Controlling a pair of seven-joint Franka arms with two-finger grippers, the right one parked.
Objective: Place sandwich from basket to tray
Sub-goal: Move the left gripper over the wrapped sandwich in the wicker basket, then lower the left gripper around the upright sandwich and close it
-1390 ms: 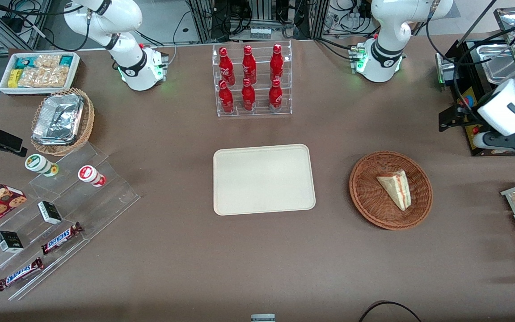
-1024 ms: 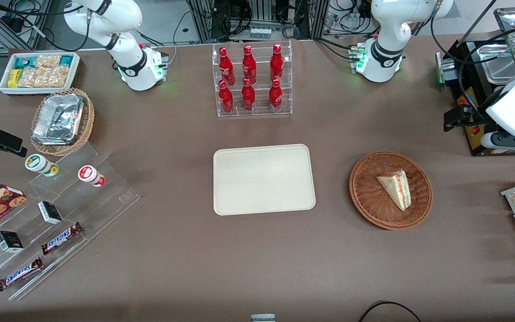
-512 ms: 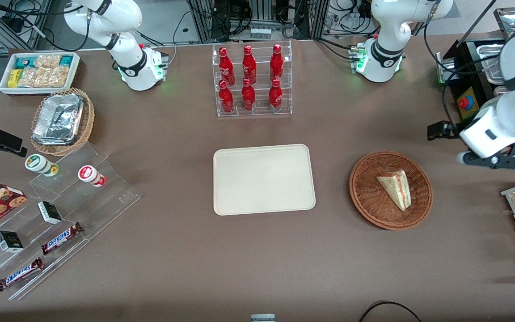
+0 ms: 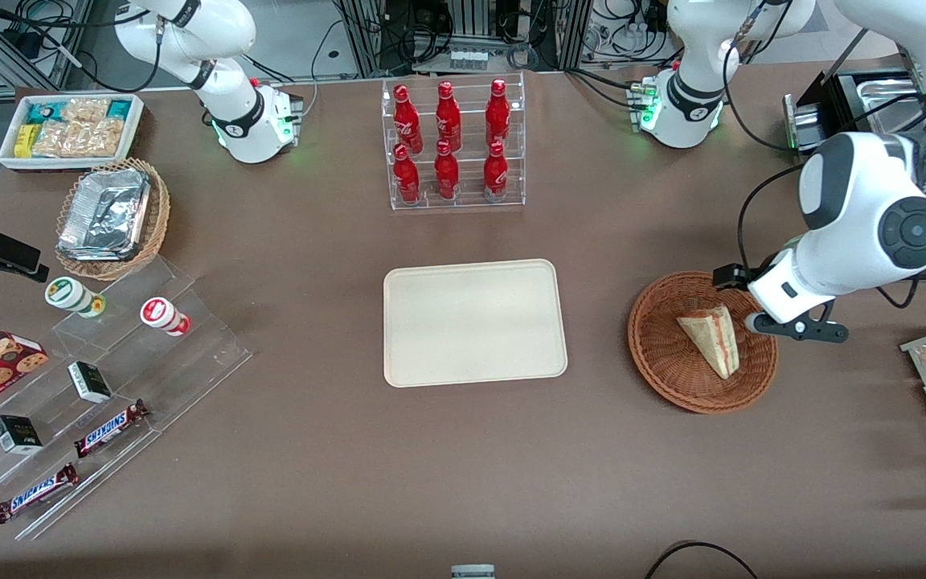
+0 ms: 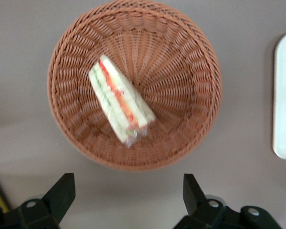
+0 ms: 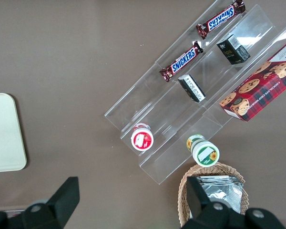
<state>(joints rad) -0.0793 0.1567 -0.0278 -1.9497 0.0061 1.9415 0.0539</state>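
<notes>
Above the basket [image 4: 702,342], at its edge toward the working arm's end, the gripper [image 5: 126,193] is held wide open and empty, its fingers cut off, while the sandwich [image 5: 120,106] is seen lying inside the basket, well apart from the tray [image 4: 474,322].

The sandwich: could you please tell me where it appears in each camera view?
Front view: sandwich lies in the basket, beside the tray, under the gripper.
Left wrist view: sandwich in the basket, open gripper above.
Right wrist view: not visible.
Shared landmark: the tray.
</notes>
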